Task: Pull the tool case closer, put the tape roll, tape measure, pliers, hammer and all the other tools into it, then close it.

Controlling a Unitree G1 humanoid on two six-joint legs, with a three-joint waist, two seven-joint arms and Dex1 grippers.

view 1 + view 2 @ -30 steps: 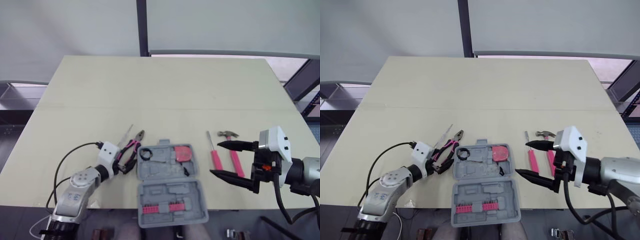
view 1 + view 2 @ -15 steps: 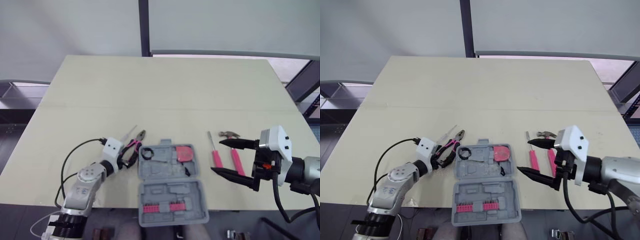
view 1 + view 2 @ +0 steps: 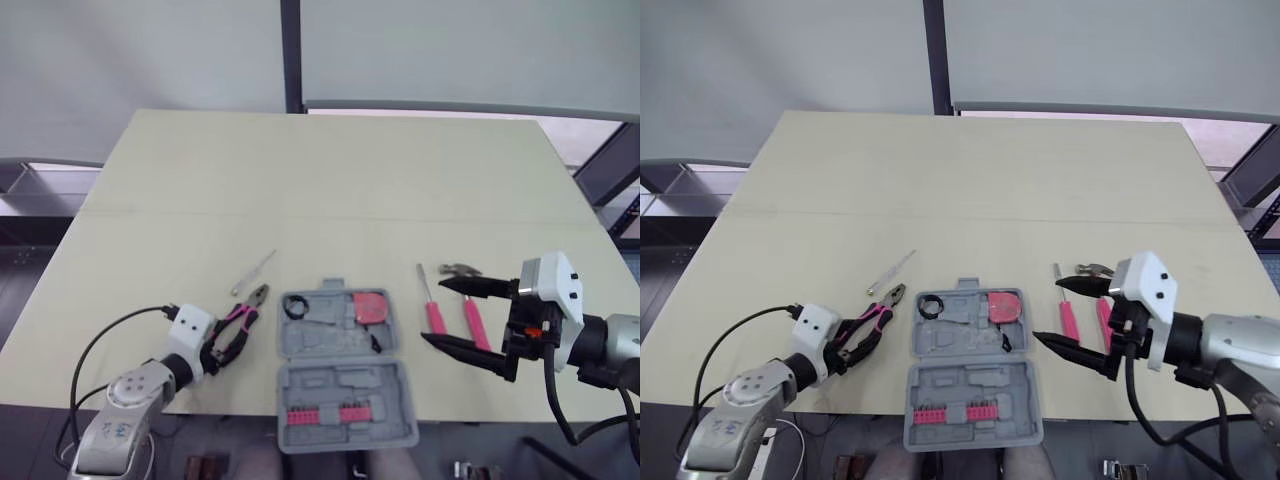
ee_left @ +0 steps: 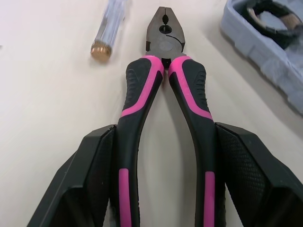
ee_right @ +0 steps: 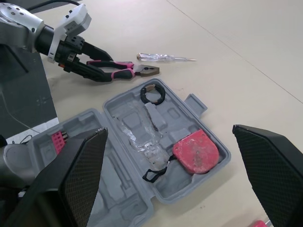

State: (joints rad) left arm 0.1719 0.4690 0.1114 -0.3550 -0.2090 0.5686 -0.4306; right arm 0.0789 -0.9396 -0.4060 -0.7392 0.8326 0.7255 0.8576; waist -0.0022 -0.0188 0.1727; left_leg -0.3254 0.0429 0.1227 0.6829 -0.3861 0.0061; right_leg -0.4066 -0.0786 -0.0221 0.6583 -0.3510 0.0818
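Left gripper has the pliers' handles between its fingers; right gripper gapes empty. Recommend carrying them level into the tool case.

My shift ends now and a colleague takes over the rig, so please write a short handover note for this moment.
Grippers: the left gripper has its fingers around the pliers, on the table left of the tool case. The right gripper is open by the pink screwdriver and hammer.
Done: case open at the near edge, tape roll and tape measure inside.
To do: pliers, hammer, pink screwdriver, clear screwdriver; then close.
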